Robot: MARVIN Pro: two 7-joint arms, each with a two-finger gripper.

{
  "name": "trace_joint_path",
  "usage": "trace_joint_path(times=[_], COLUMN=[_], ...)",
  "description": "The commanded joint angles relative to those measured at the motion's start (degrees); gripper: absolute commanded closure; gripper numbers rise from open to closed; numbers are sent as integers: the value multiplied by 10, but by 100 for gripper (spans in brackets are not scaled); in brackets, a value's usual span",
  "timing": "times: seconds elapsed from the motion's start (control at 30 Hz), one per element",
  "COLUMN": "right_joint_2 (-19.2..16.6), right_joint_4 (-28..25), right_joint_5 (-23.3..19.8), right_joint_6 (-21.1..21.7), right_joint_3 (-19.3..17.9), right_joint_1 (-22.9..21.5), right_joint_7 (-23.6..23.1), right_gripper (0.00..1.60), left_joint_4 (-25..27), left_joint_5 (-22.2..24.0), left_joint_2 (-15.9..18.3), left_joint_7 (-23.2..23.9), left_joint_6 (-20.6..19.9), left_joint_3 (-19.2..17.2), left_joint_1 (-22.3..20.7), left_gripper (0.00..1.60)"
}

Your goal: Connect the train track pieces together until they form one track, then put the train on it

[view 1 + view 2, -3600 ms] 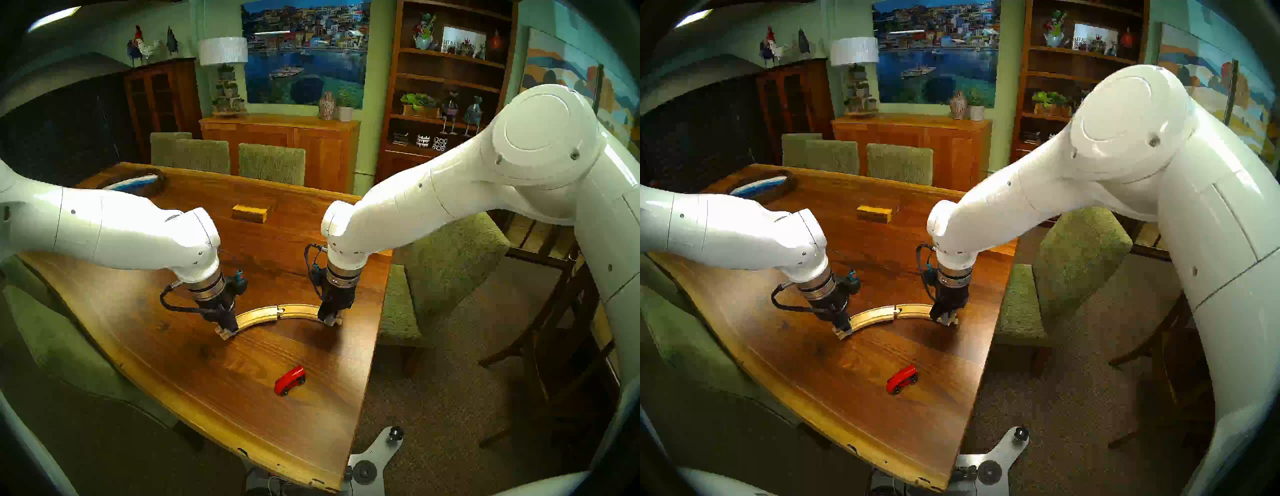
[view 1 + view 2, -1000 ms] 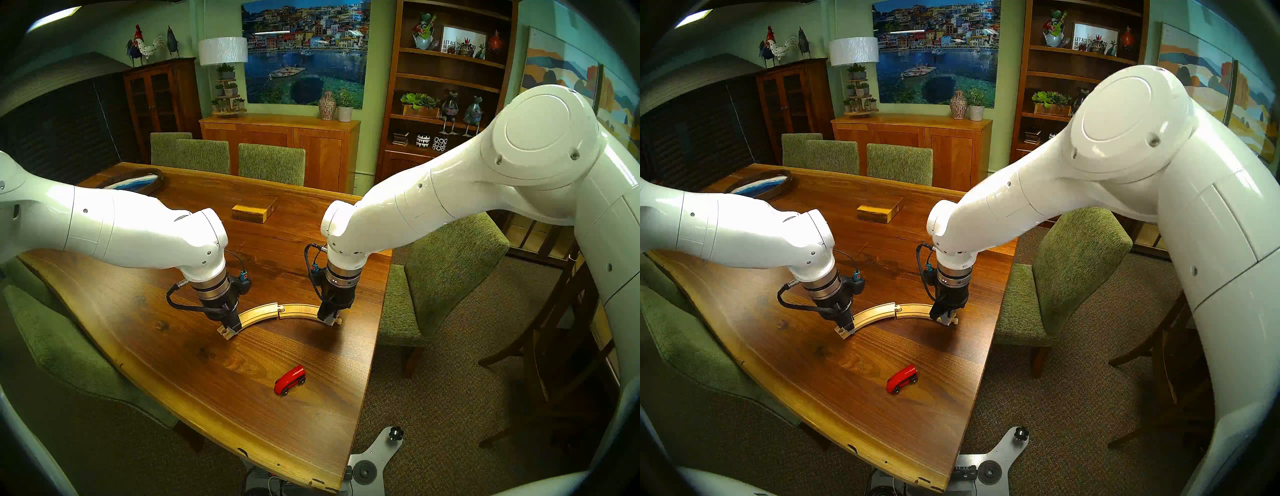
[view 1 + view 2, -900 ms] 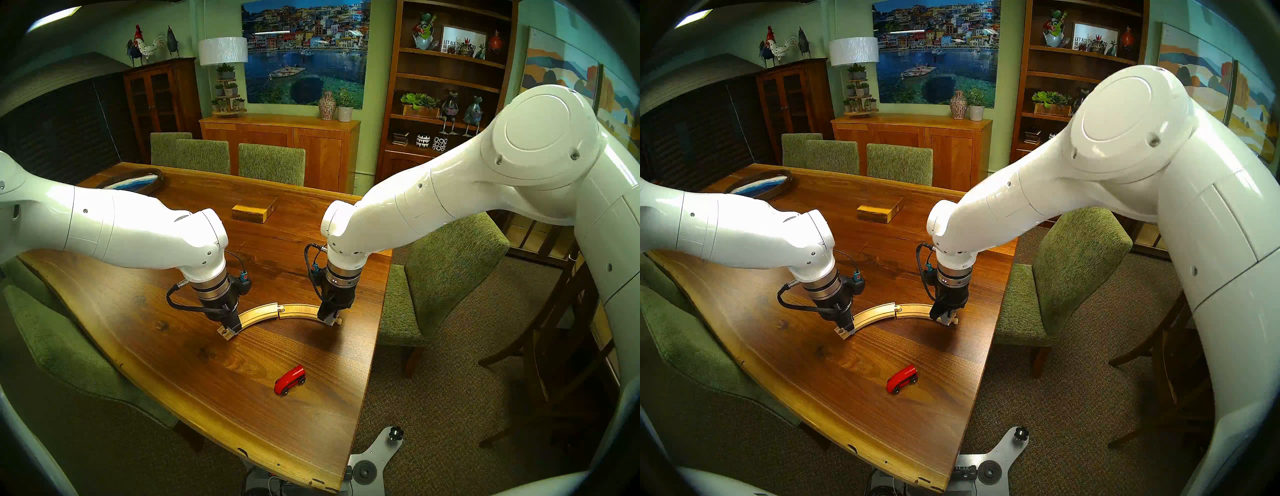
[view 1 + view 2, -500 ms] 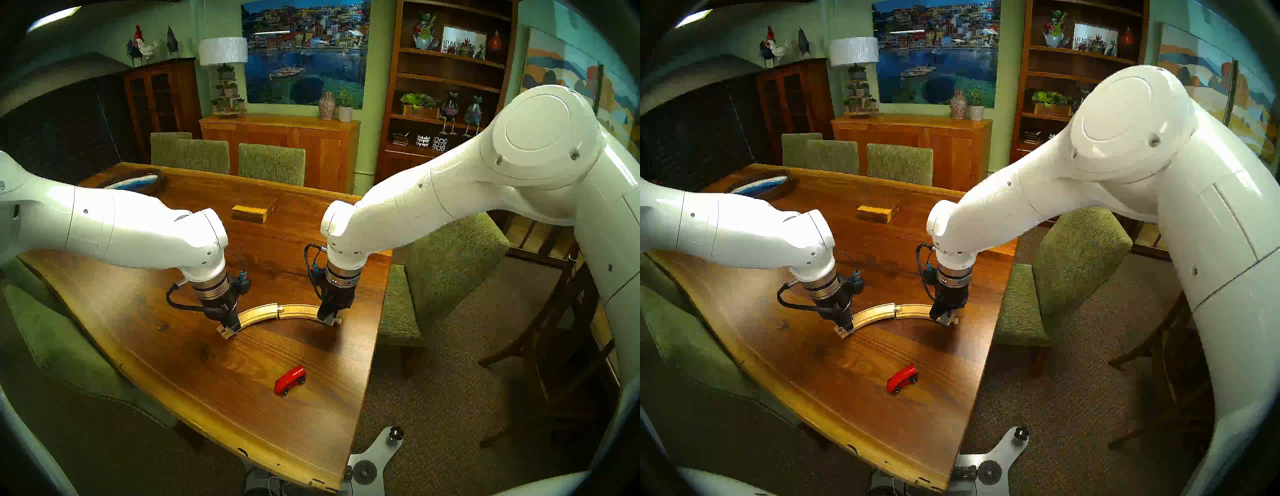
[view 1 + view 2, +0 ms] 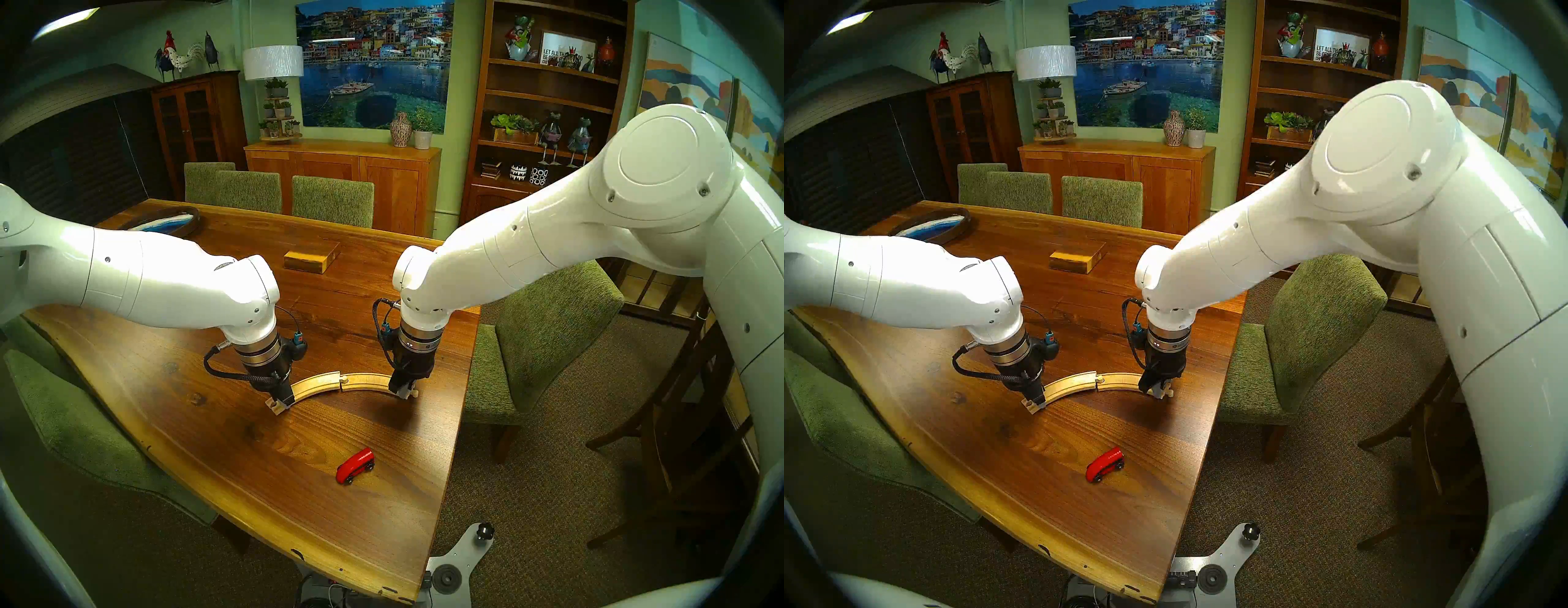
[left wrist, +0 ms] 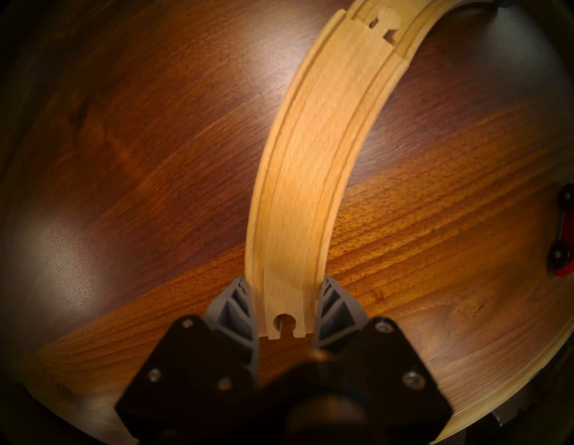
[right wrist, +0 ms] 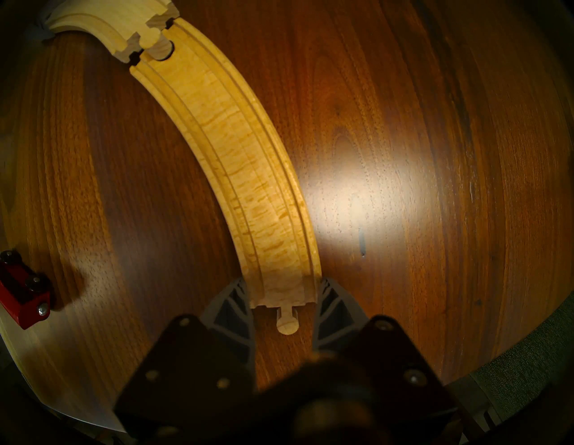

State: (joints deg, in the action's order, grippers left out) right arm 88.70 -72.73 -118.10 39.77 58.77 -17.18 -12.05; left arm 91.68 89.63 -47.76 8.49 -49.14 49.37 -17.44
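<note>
Two pale curved train track pieces lie end to end on the table [image 5: 212,424]. My left gripper [image 5: 285,401] is shut on the socket end of the left piece [image 6: 310,155]. My right gripper [image 7: 282,282] is shut on the peg end of the right piece [image 7: 242,155]. Where they meet, the left piece's peg [image 7: 161,51] sits at the right piece's socket. The left piece's end stands slightly raised and offset there. The red train [image 5: 355,466] stands free on the table, nearer to me than the track.
A rectangular wooden block [image 5: 312,259] lies further back on the table. A round dark tray [image 5: 169,223] sits at the far left corner. A green chair [image 5: 543,331] stands beside the table's right edge, close to my right arm.
In the last second, almost nothing has moved. Since the oldest frames my left arm has shifted slightly right, and the left piece's far end now sits raised and offset at the joint.
</note>
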Motion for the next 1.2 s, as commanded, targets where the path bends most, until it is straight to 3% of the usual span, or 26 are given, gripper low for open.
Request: trace_joint_path(times=[0.0,0.97,1.17], right_joint_2=[1,0,0], right_joint_4=[0,0,0], right_joint_5=[0,1,1], right_joint_6=[-1,0,0], right_joint_3=[0,-1,-1], right_joint_1=[2,2,2], right_joint_7=[2,3,2], right_gripper=[160,160,160], left_joint_4=[-4,4,19], left_joint_5=[-4,-18,-14], left_joint_2=[-1,6,24], left_joint_7=[-1,10,30], left_joint_6=[-4,-31,-42], left_joint_3=[-5,-17,-28], left_joint_1=[-16,-27,-57], left_gripper=[160,160,160])
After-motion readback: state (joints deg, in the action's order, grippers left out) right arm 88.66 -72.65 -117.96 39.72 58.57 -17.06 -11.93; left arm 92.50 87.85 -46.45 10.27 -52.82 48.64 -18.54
